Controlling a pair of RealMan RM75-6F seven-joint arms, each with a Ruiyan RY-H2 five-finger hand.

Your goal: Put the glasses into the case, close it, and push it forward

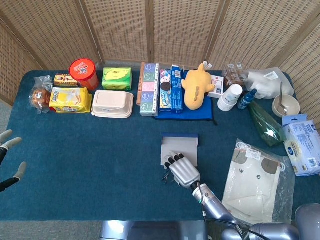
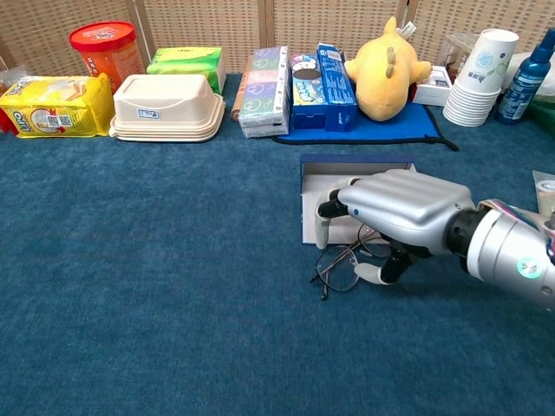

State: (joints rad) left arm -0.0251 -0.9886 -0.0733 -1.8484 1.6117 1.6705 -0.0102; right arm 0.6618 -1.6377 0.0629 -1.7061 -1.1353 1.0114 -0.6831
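The thin wire-rimmed glasses lie on the blue tablecloth just in front of the open case, a flat blue box with a pale grey lining. My right hand hovers low over the glasses, palm down. Its fingers curl down at the case's near edge and its thumb reaches the left lens; the right lens is partly hidden. The glasses still rest on the cloth. From the head view, the right hand covers most of the glasses below the case. My left hand hangs at the far left edge, fingers spread, holding nothing.
Along the back stand a red tub, snack packs, a cream lunch box, cartons, a yellow plush toy on a blue mat, stacked paper cups and a bottle. A bagged white garment lies right of the hand.
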